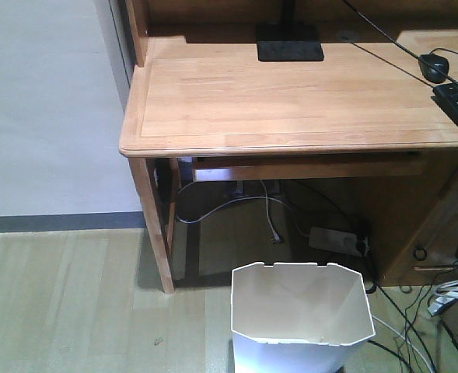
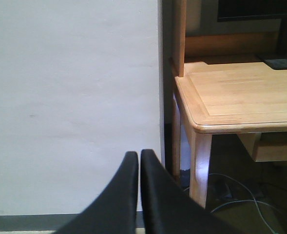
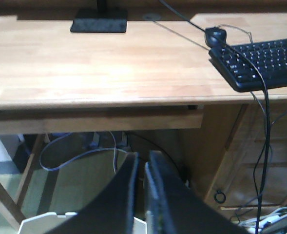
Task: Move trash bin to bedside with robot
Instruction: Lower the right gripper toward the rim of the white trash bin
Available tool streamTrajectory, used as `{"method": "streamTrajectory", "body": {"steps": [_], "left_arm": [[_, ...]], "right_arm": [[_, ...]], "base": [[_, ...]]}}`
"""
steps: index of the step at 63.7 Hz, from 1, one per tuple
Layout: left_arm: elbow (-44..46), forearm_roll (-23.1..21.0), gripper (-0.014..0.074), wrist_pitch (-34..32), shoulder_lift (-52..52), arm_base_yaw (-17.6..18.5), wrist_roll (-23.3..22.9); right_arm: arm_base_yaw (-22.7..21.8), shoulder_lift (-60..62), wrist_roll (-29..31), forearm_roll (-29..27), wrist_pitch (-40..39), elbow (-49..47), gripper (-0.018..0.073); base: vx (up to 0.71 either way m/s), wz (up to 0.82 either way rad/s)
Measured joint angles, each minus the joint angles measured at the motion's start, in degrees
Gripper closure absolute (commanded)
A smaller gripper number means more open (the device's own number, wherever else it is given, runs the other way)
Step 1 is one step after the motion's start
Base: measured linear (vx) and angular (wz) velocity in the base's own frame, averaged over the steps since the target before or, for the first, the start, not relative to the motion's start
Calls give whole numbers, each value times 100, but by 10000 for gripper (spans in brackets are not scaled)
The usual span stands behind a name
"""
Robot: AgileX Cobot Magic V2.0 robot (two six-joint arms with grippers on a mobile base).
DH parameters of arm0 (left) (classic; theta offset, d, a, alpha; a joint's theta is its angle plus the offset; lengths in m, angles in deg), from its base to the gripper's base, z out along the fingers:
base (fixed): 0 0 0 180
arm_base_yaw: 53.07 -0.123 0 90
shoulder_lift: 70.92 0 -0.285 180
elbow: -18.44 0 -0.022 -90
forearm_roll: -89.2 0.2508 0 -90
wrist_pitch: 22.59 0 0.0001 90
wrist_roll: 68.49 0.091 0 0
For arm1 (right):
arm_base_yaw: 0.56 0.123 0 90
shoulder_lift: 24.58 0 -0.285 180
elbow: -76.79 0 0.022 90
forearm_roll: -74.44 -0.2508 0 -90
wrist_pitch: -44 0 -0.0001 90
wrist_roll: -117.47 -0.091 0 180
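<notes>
The white trash bin (image 1: pixel 300 311) with its angular rim stands on the floor in front of the desk, at the bottom of the front view, with its cream inside showing. In the right wrist view its far rim (image 3: pixel 43 220) shows at the bottom edge, and my right gripper (image 3: pixel 143 155) hangs over it, pointing under the desk. Its black fingers stand almost together with only a narrow dark slit and nothing visible between them. My left gripper (image 2: pixel 139 153) is shut and empty, facing the white wall beside the desk corner. The bedside is out of view.
A light wooden desk (image 1: pixel 291 101) carries a monitor base (image 1: pixel 289 43), a mouse (image 1: pixel 434 67) and a black keyboard (image 3: pixel 260 61). Under it lie a power strip (image 1: pixel 337 239) and loose cables (image 1: pixel 438 311). The desk leg (image 1: pixel 157 233) stands left of the bin.
</notes>
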Motion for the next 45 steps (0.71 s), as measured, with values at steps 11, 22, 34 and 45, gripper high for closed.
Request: {"method": "streamTrajectory", "body": {"steps": [11,22,34,45], "left_arm": [[0,0,603,0,0,0,0],[0,0,603,0,0,0,0],[0,0,603,0,0,0,0],[0,0,603,0,0,0,0]], "right_arm": [[0,0,41,0,86,0,165],[0,0,41,0,251,0,14],[0,-19,-106,-373,245,0,1],[0,-586,168,-692,533,-280,8]], "base": [[0,0],[0,0],[0,0],[0,0]]}}
